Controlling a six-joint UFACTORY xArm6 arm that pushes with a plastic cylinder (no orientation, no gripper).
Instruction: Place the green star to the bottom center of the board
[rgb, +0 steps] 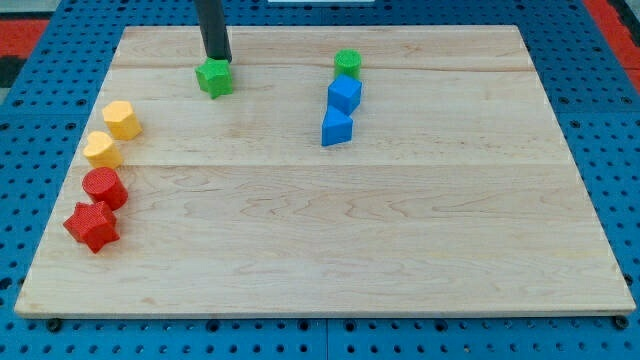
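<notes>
The green star lies near the view's top, left of the middle of the wooden board. My tip is right behind the star, at its top edge and touching or nearly touching it. The dark rod rises from there out of the view's top.
A green cylinder sits at the top, right of centre, with a blue block and a second blue block just below it. At the left edge are a yellow hexagon, a yellow block, a red cylinder and a red star.
</notes>
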